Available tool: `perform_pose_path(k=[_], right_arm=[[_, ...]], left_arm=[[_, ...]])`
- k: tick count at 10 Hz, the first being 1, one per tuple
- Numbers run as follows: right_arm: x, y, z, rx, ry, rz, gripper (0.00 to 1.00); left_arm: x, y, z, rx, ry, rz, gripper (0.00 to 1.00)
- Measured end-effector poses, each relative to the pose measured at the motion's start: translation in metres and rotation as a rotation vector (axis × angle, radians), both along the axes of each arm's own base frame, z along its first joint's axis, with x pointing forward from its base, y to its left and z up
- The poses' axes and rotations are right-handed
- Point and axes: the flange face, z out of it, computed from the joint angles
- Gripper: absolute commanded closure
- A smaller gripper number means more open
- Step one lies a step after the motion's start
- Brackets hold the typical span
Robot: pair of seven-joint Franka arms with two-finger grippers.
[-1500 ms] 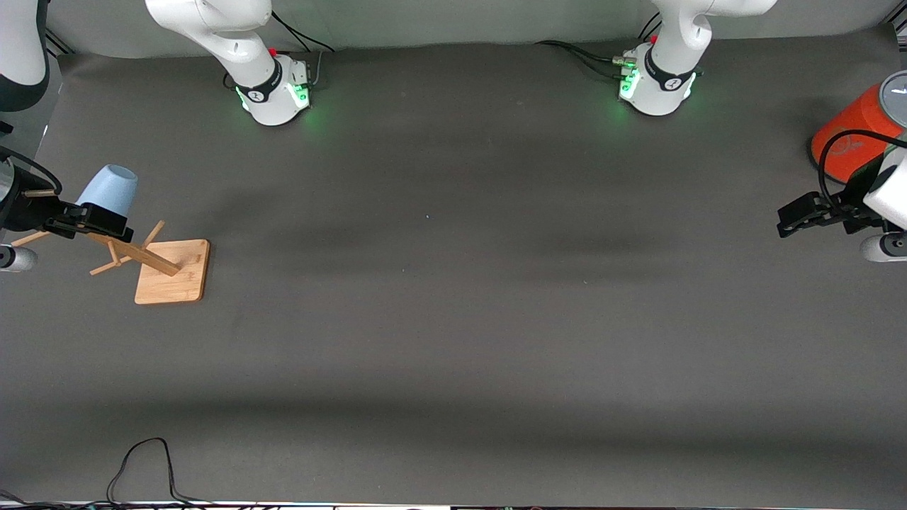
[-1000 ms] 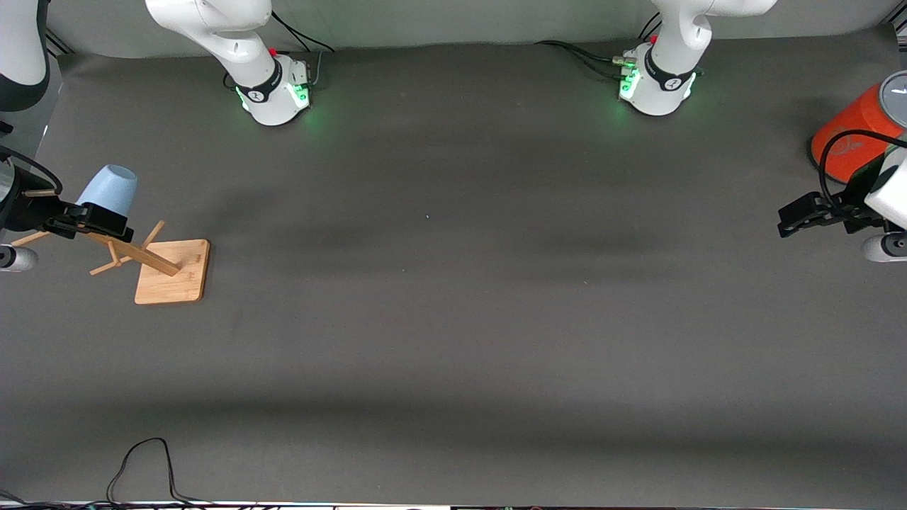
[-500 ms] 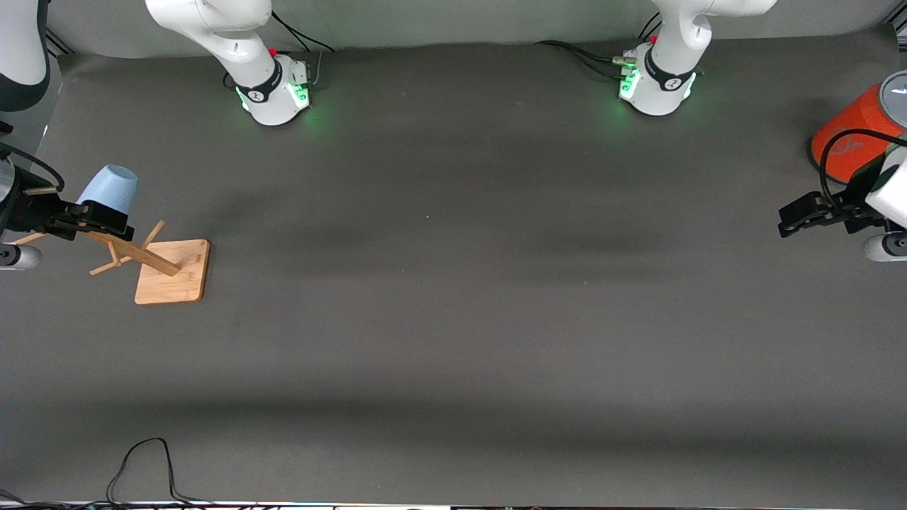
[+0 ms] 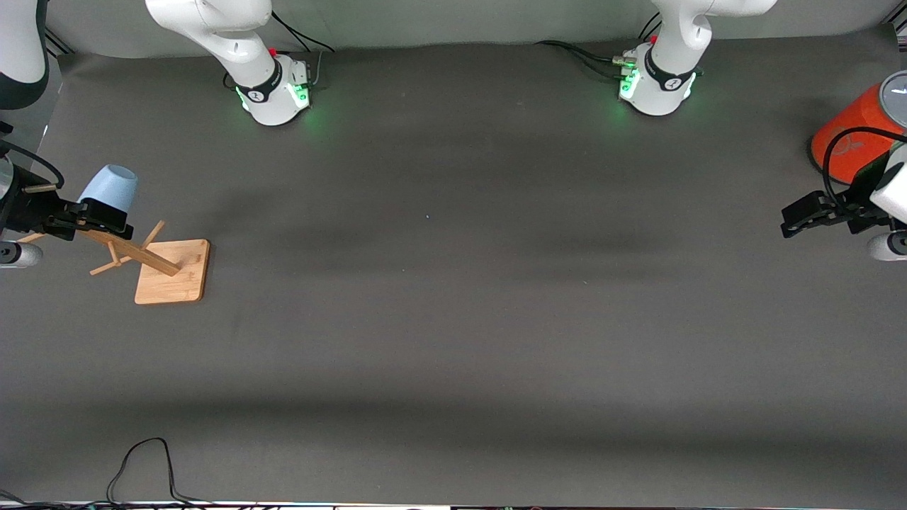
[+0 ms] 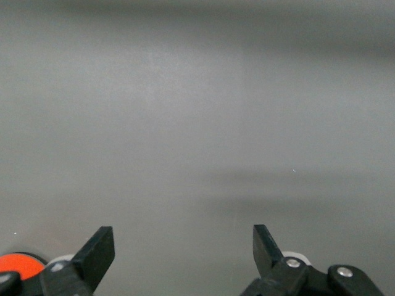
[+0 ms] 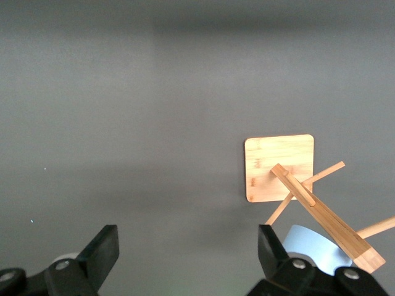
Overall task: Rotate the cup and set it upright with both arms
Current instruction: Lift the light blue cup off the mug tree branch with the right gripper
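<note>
The wooden rack [image 4: 152, 258] stands on its square bamboo base toward the right arm's end of the table [image 4: 453, 319], its post carrying thin pegs; the cup [image 4: 110, 189], small and pale blue, hangs upside down on one of those pegs, closed bottom up, above the rack's base and farther from the front camera than the base; the right gripper [image 4: 99, 218] is up at the rack's top, just beside the cup's rim, and in the right wrist view its fingers [image 6: 274, 250] stand wide apart with the cup [image 6: 311, 246] next to one of them and the rack's post [image 6: 321, 216] running past it, nothing clamped between them; the left gripper [image 4: 797, 212] hangs over the table well apart from the rack, at the left arm's end, near the orange cylinder [image 4: 854, 134] with its grey top; its fingers [image 5: 99, 253] are spread wide over bare grey cloth, holding nothing.
</note>
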Motion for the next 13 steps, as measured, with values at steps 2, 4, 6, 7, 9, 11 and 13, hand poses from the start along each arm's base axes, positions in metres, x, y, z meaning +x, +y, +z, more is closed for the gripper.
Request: perform_pose_path(k=[2, 4, 6, 7, 9, 11, 13], right_arm=[[0.000, -0.001, 0.000, 0.000, -0.001, 0.000, 0.00], [-0.002, -0.002, 0.002, 0.000, 0.002, -0.002, 0.00], [-0.008, -0.013, 0.006, -0.002, 0.011, -0.021, 0.00], [-0.015, -0.022, 0.007, -0.002, 0.017, -0.038, 0.00], [-0.037, -0.055, 0.002, 0.003, 0.045, -0.101, 0.00], [-0.068, -0.098, -0.006, 0.021, 0.073, -0.196, 0.00], [-0.093, -0.114, -0.011, 0.030, 0.090, -0.336, 0.00]], left_arm=[[0.000, 0.000, 0.000, 0.000, 0.001, -0.001, 0.00], [0.000, -0.006, 0.000, -0.001, 0.001, -0.010, 0.00], [0.000, -0.010, 0.000, -0.001, -0.001, -0.016, 0.00], [0.002, -0.010, 0.000, -0.001, -0.009, -0.017, 0.00], [0.005, -0.011, 0.001, -0.001, -0.037, -0.018, 0.00], [0.009, -0.012, 0.000, -0.001, -0.052, -0.019, 0.00], [0.012, -0.015, -0.002, 0.000, -0.057, -0.024, 0.00]])
